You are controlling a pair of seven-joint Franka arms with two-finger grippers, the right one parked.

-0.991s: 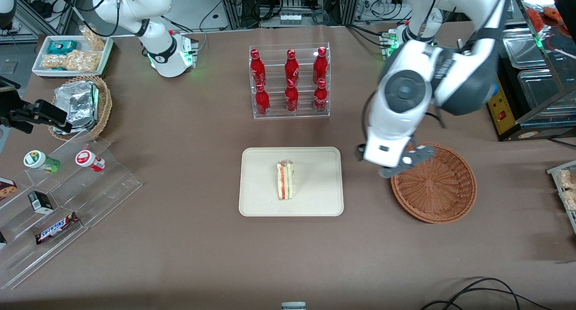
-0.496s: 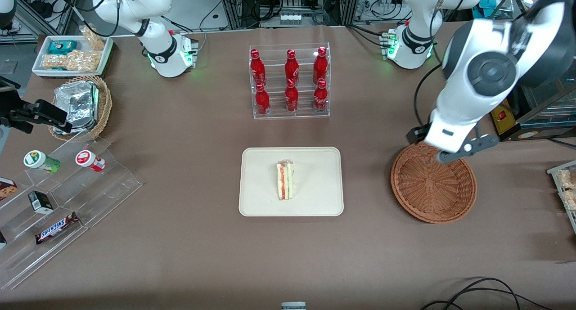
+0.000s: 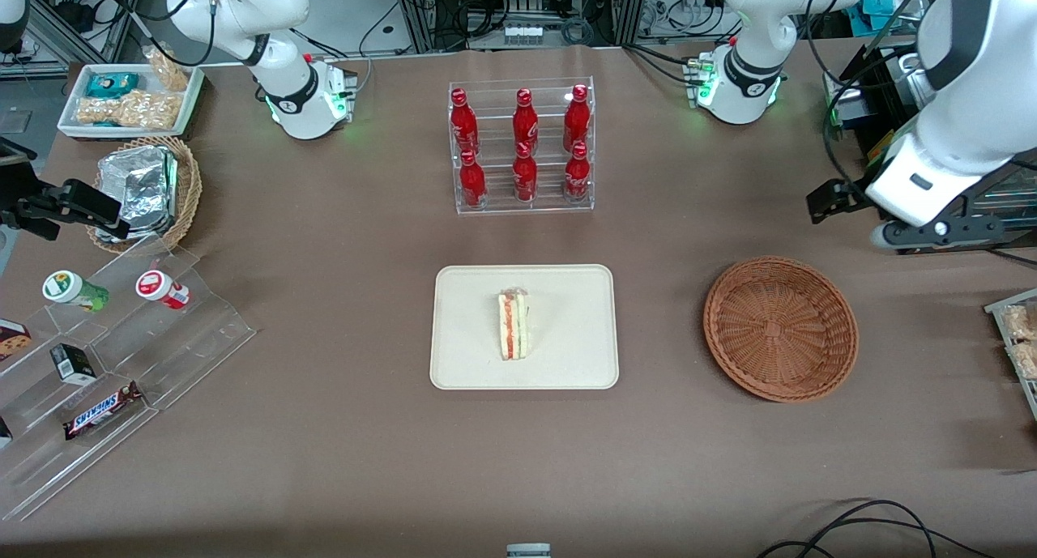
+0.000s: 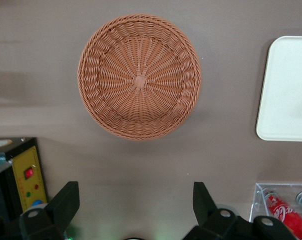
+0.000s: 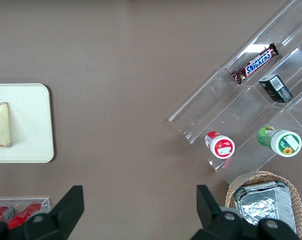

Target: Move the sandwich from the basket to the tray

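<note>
The sandwich (image 3: 513, 325), a pale wedge with red and green layers, lies on the cream tray (image 3: 567, 299) mid-table; the right wrist view also shows the sandwich (image 5: 0, 125) on the tray (image 5: 30, 120). The reddish-brown wicker basket (image 3: 780, 327) stands beside the tray, toward the working arm's end, with nothing in it. My gripper (image 3: 891, 218) hangs high above the table, farther from the front camera than the basket and near the table's end. In the left wrist view my gripper (image 4: 134, 190) is open and holds nothing, with the basket (image 4: 139, 76) and a tray corner (image 4: 286, 90) below.
A clear rack of red bottles (image 3: 522, 145) stands farther from the front camera than the tray. Toward the parked arm's end are a tan basket with foil packets (image 3: 146, 189), a white dish of snacks (image 3: 134, 96) and a clear stepped stand (image 3: 121, 355). A yellow control box (image 4: 28, 177) sits near my gripper.
My gripper has swung from over the basket's rim toward the working arm's end of the table and away from the front camera. The sandwich has stayed on the tray.
</note>
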